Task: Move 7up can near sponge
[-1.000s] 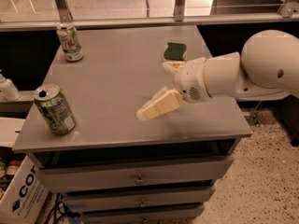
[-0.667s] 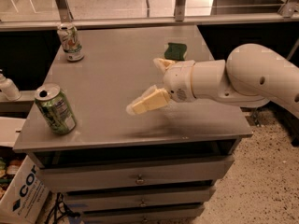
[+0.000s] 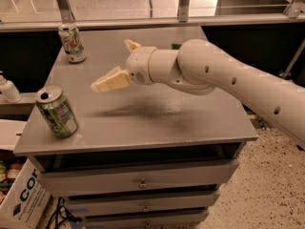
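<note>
Gripper (image 3: 111, 64): fingers (image 3: 112, 80) spread apart, empty, above table (image 3: 167, 118) middle.
7up can (image 3: 71, 43): upright, back left corner.
Sponge (image 3: 175, 46): mostly hidden behind arm (image 3: 228, 75).

The gripper (image 3: 118, 63) hangs over the grey cabinet top (image 3: 157, 123); down and left of it, near the front edge, stands an opened green can (image 3: 57, 111); farther left, a white bottle (image 3: 8, 89); lower still, a cardboard box (image 3: 24, 199).

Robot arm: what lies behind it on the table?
Only a green sliver of the sponge shows above the arm; the rest is covered. The gripper, open, hangs over the table.
</note>
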Controlling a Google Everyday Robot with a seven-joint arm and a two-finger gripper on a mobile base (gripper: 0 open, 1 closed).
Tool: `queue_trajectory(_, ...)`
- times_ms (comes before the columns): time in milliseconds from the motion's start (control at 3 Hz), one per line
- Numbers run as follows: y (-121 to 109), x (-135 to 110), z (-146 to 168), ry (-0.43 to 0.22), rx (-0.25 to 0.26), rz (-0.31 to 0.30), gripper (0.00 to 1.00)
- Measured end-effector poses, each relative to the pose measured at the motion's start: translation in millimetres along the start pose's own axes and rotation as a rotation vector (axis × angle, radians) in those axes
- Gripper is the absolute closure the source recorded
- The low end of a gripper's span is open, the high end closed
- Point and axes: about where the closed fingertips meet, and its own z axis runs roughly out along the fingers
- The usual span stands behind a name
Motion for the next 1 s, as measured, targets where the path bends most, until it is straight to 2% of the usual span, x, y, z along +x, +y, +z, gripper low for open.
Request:
queue_trajectory(333, 0.0, 0.0, 0.0, 0.000, 0.000, 0.000, 0.00)
queue_trajectory(667, 1.0, 8.4, -3.7, -0.010, 0.038, 0.047, 0.00)
queue_trajectory(1000, -9.9, 7.2, 19.1, -0.039, 0.099, 0.091, 0.00)
